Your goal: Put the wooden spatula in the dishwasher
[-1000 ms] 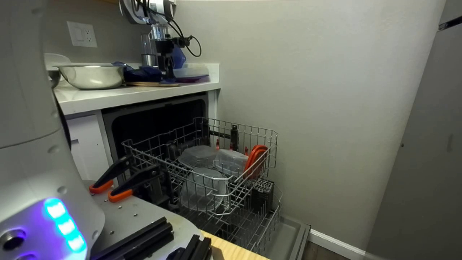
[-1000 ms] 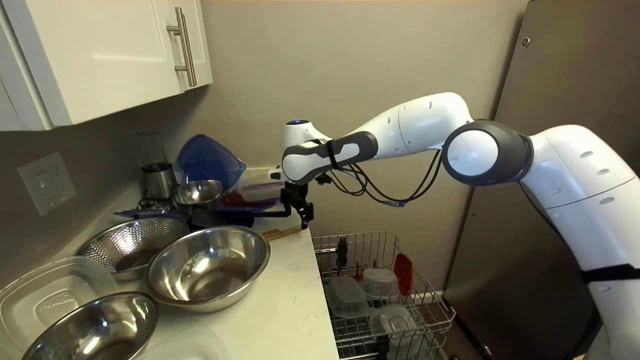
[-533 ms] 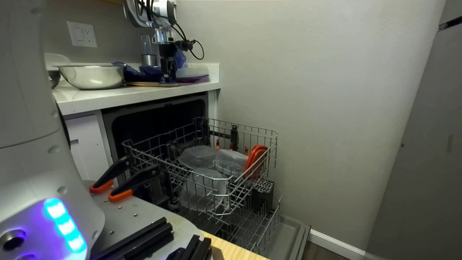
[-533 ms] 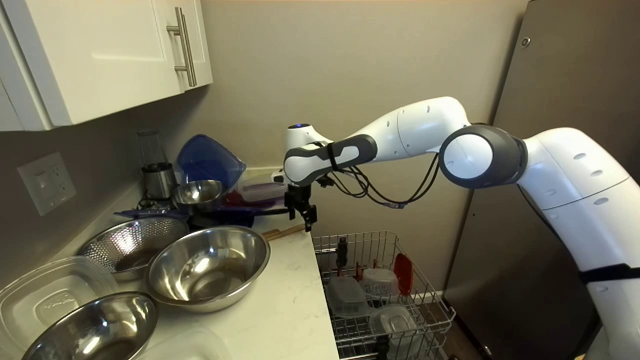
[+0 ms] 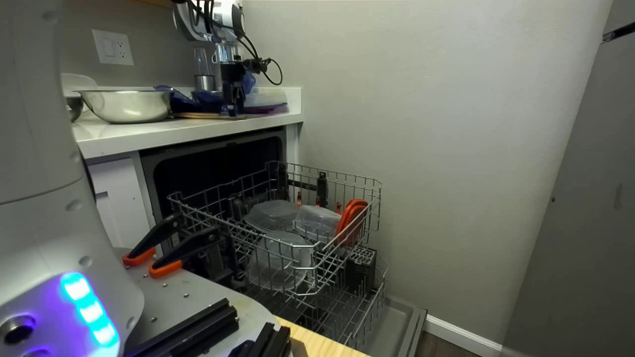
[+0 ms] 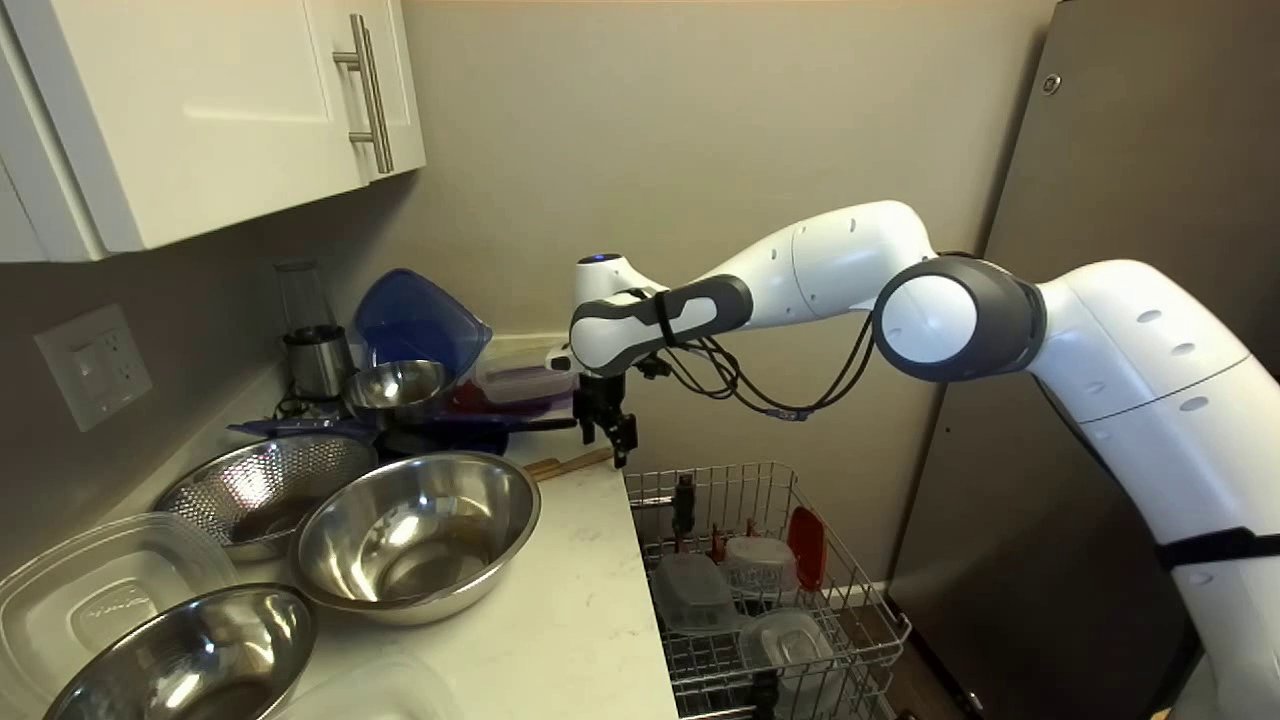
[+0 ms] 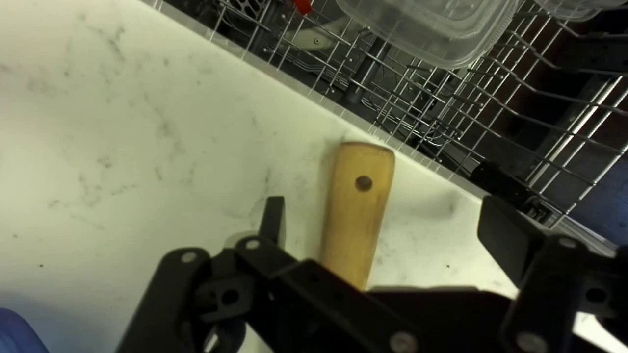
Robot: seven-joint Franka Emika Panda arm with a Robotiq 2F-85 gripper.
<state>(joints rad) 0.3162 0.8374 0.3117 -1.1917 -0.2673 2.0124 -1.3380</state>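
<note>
one wooden spatula (image 7: 357, 215) on counter (image 7: 147, 147), showing between widely parted, empty jaws; gripper (image 7: 385, 223) has sunk slightly, shifted edgeward. likely lining up the grasp; dishwasher (image 5: 218, 163) leg yet to come.

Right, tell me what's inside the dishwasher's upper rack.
The upper rack holds clear plastic containers, an orange-red item on edge and small red parts. What the containers cover can't be made out.

Beige wall (image 6: 700, 120), white cabinet (image 6: 220, 100), pale countertop (image 6: 590, 570), tall grey appliance (image 6: 1130, 160)
</note>
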